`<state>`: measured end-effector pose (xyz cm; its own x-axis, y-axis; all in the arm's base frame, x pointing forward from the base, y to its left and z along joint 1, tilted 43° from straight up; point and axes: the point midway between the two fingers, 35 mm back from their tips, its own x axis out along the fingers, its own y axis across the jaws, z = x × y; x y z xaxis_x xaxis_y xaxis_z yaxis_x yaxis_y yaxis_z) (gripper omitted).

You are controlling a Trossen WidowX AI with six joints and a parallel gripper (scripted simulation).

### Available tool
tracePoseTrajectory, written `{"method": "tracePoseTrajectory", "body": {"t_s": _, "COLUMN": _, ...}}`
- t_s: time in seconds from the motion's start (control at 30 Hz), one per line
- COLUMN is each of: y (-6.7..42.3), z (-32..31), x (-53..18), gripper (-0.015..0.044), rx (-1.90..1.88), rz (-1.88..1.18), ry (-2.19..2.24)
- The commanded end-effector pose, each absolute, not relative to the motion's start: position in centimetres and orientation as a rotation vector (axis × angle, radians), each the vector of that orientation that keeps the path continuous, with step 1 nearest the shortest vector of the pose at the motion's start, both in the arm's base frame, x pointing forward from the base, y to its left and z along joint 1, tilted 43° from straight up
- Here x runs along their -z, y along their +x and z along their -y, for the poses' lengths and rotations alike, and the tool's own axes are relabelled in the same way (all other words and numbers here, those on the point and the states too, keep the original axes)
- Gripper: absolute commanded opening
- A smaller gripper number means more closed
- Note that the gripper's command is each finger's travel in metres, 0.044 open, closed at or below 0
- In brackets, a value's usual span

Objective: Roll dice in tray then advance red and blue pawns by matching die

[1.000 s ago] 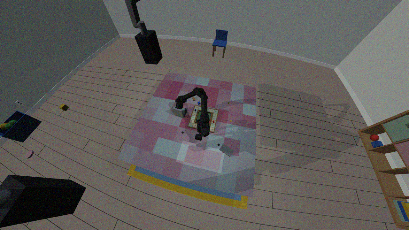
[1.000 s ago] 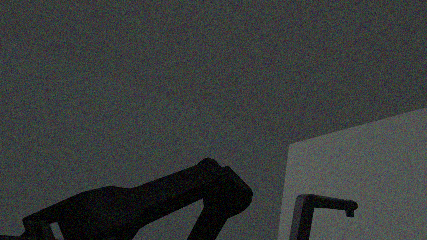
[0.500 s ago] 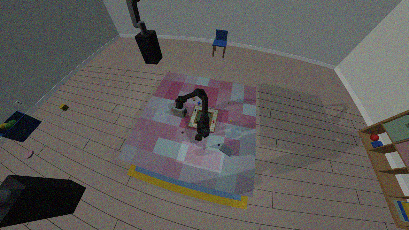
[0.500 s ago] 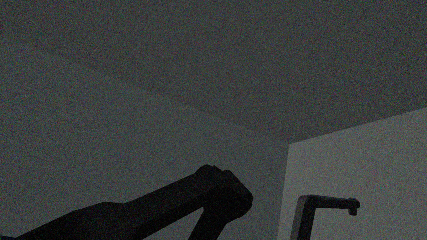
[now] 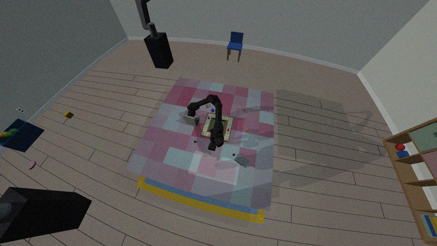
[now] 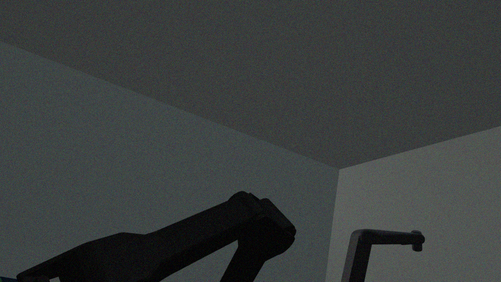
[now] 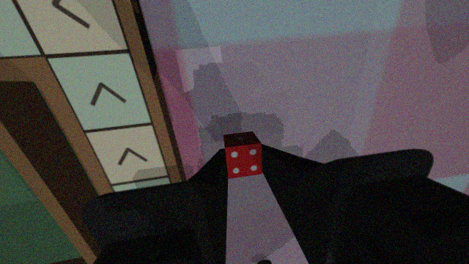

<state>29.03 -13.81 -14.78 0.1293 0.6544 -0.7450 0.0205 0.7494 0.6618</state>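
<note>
In the wrist view my gripper (image 7: 240,152) is shut on the red die (image 7: 243,161), whose near face shows four white pips. I hold it low over the patchwork mat (image 7: 330,92), just right of the game board (image 7: 141,73). The board's arrow squares (image 7: 99,95) and the green tray (image 7: 22,220) in its middle lie to the left. In the top view the gripper (image 5: 211,147) is down at the board's near edge (image 5: 227,117). The red pawn (image 5: 228,130) stands on the board. A small blue piece (image 5: 212,109), likely the blue die, lies on the mat beyond the board. The exterior view shows only the arm's dark outline.
The arm's grey base box (image 5: 189,120) stands left of the board. A flat grey slab (image 5: 242,160) and small dark bits (image 5: 195,141) (image 5: 234,154) lie on the mat. A blue chair (image 5: 235,44) stands at the far wall and a wooden shelf (image 5: 412,171) at the right.
</note>
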Motion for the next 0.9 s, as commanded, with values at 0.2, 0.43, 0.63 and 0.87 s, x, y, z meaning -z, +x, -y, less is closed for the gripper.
{"method": "tracePoseTrajectory", "body": {"t_s": 0.2, "y": 28.9, "z": 18.2, "x": 10.8, "gripper": 0.0000, "rx": -0.493, "rz": -1.378, "ry": 0.600}}
{"method": "tracePoseTrajectory", "body": {"t_s": 0.43, "y": 28.1, "z": 21.1, "x": 7.0, "gripper": 0.0000, "rx": -0.492, "rz": -1.379, "ry": 0.619}}
{"method": "tracePoseTrajectory", "body": {"t_s": 0.63, "y": 27.9, "z": 21.6, "x": 6.1, "gripper": 0.0000, "rx": -0.489, "rz": -1.380, "ry": 0.627}}
{"method": "tracePoseTrajectory", "body": {"t_s": 0.87, "y": 28.5, "z": 19.8, "x": 4.7, "gripper": 0.0000, "rx": -0.369, "rz": -1.434, "ry": 0.764}}
